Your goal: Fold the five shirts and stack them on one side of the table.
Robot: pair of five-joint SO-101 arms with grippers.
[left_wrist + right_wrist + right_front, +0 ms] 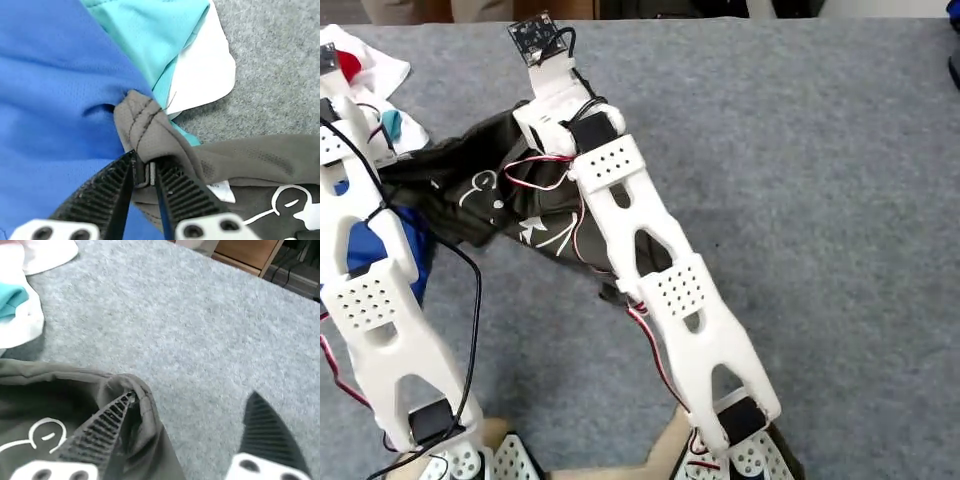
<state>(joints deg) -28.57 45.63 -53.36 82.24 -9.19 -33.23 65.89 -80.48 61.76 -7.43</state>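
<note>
A dark grey shirt (485,195) with white print lies bunched at the table's left middle, partly under both arms. My left gripper (145,172) is shut on a folded bit of its hem (142,125), just above a blue shirt (55,95). My right gripper (192,399) is open at another edge of the grey shirt (60,395). One finger (107,422) rests against the raised fold, and the other (265,432) hangs over bare carpet.
The blue shirt (408,245), a teal one (150,30) and a white one (205,70) are piled at the left edge. Another white shirt with a red patch (355,55) lies at the far left corner. Grey carpet (820,200) covers the right half.
</note>
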